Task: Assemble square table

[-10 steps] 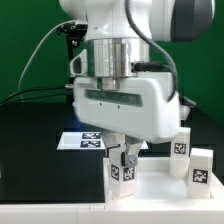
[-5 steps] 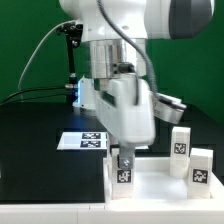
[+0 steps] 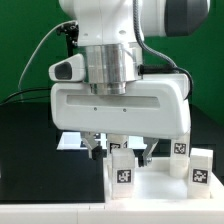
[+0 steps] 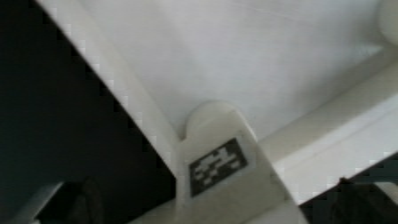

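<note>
Gripper (image 3: 121, 150) fingers stood spread to either side of a leg (image 3: 122, 170), clear of it and holding nothing — the wrist view showed both dark fingertips well apart with the tagged leg (image 4: 226, 165) between them. That leg stood upright in the near corner of the square tabletop (image 3: 160, 183), which lay on the black table (image 3: 30, 140); three more legs (image 3: 181, 148) stood at the slab's other corners. The step in hand looked like screwing this leg into its socket, and next the wrist would need to close on it again for another turn. Half a second earlier the hand was turned edge-on and gripping the leg; now it faced broadside — open.
</note>
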Robot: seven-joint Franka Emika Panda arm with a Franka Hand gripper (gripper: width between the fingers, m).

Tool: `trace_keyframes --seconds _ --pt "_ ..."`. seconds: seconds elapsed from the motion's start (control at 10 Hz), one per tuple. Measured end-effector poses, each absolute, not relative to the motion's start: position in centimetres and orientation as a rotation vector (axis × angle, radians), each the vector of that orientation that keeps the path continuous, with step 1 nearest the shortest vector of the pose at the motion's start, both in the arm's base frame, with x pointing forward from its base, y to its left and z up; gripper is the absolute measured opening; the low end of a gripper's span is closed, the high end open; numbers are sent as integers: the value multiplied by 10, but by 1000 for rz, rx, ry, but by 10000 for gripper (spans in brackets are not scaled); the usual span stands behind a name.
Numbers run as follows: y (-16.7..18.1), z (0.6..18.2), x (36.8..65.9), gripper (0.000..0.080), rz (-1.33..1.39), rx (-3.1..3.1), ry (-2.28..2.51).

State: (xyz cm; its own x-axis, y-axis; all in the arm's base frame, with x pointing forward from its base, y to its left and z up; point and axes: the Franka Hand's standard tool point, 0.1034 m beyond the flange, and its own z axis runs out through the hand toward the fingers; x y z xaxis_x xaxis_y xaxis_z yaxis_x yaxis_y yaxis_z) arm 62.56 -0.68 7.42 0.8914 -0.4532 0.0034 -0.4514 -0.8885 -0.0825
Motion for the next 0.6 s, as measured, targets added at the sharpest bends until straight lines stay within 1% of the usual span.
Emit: trace_keyframes --seconds 0.3,0.4,0.5,0.6 --pt "-4 76 627 649 -64 -3041 302" --pt "-4 74 627 649 -55 -3024 436" --pt "-5 74 627 517 -55 -3029 428" --pt "-5 74 627 517 -52 -3017 500"
